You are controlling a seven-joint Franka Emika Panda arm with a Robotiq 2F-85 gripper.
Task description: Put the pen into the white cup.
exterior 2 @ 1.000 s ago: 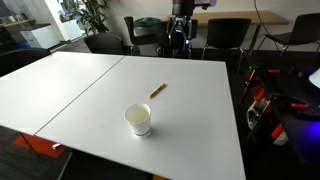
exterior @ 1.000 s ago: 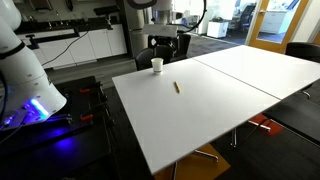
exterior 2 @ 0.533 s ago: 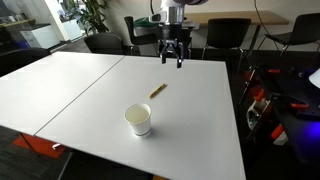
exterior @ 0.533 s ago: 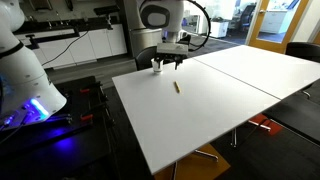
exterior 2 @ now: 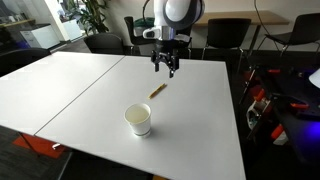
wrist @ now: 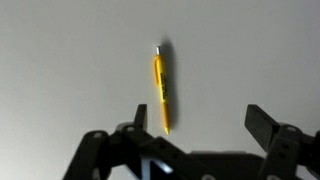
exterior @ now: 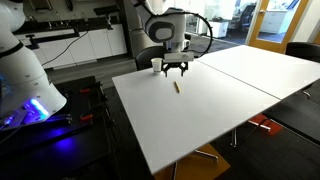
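Note:
The pen [exterior 2: 157, 91] is a thin orange-yellow stick lying flat on the white table [exterior 2: 80, 85], towards its far side. It also shows in an exterior view [exterior: 175, 88] and in the wrist view [wrist: 160, 90]. The white cup [exterior 2: 139, 120] stands upright nearer the camera, a short way from the pen. My gripper [exterior 2: 165, 68] hangs above the table just beyond the pen, open and empty. It also shows in an exterior view [exterior: 176, 68]. In the wrist view my gripper [wrist: 200, 125] has its fingers wide apart, and the pen's tip lies near the left finger [wrist: 139, 114].
Dark chairs [exterior 2: 225, 33] stand along the table's far edge. A seam [exterior 2: 85, 90] joins the two table tops. My arm's white base with blue light [exterior: 30, 95] stands beside the table. An orange carpet tile [exterior: 262, 122] sits on the floor.
My arm has come down and forward from the table's far edge to just over the pen. Pen and cup have not moved.

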